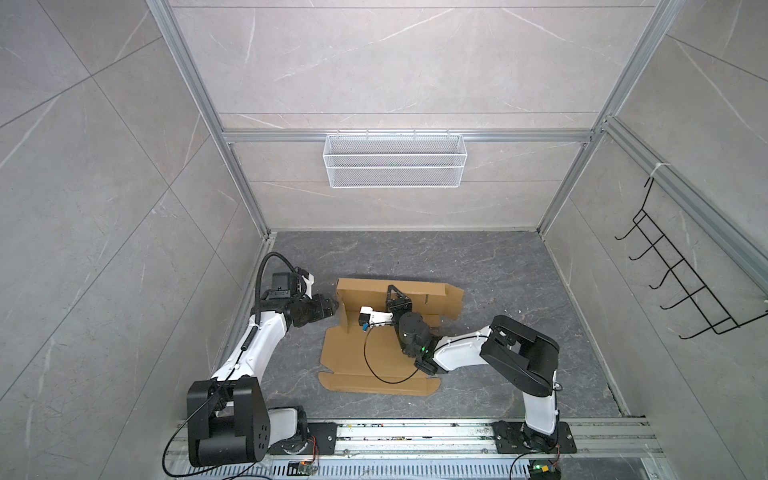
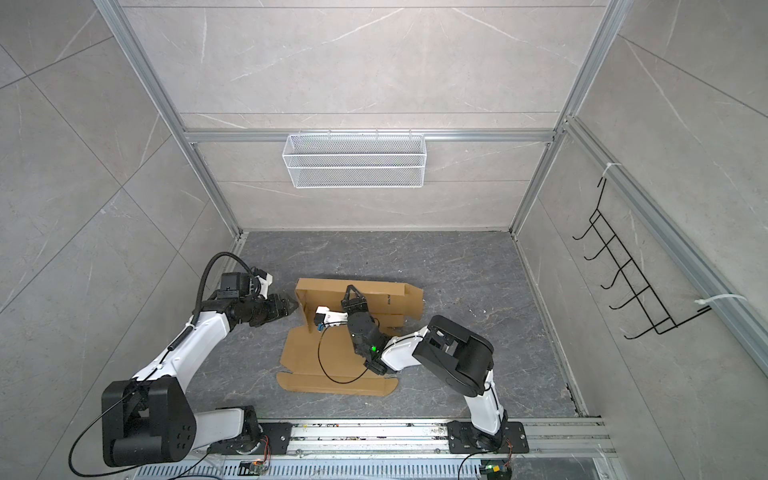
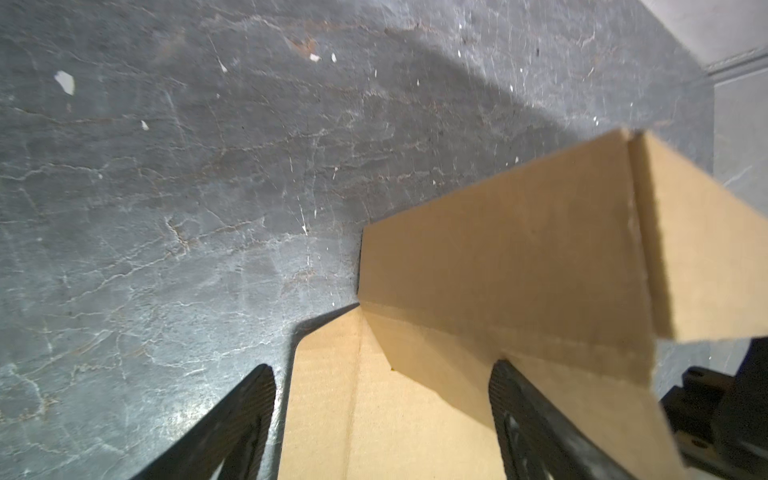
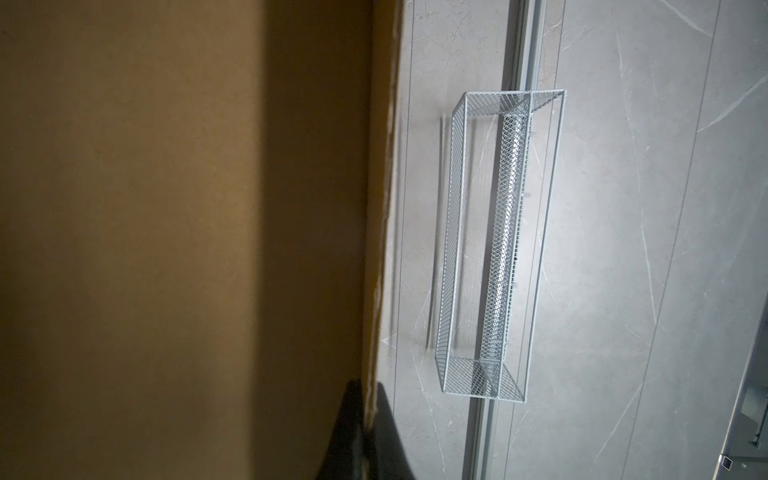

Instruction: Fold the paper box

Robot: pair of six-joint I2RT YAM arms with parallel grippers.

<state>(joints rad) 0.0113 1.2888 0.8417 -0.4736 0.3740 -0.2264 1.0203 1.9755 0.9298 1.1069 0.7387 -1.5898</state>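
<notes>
The paper box [image 1: 353, 353] [image 2: 307, 357] is a brown cardboard sheet lying partly folded on the dark floor, with its back wall raised. My right gripper [image 1: 392, 289] [image 2: 352, 289] reaches over the sheet and is shut on the top edge of that raised wall. In the right wrist view the jaws [image 4: 368, 386] pinch the thin cardboard edge [image 4: 166, 208]. My left gripper [image 1: 332, 305] [image 2: 293, 305] stands open at the box's left end. In the left wrist view [image 3: 381, 368] a side flap [image 3: 498, 257] lies between the spread fingers.
A white wire basket [image 1: 395, 160] [image 4: 498, 241] hangs on the back wall. A black hook rack [image 1: 681, 282] is fixed to the right wall. Aluminium frame posts border the floor, and the arms' base rail [image 1: 415, 436] runs along the front.
</notes>
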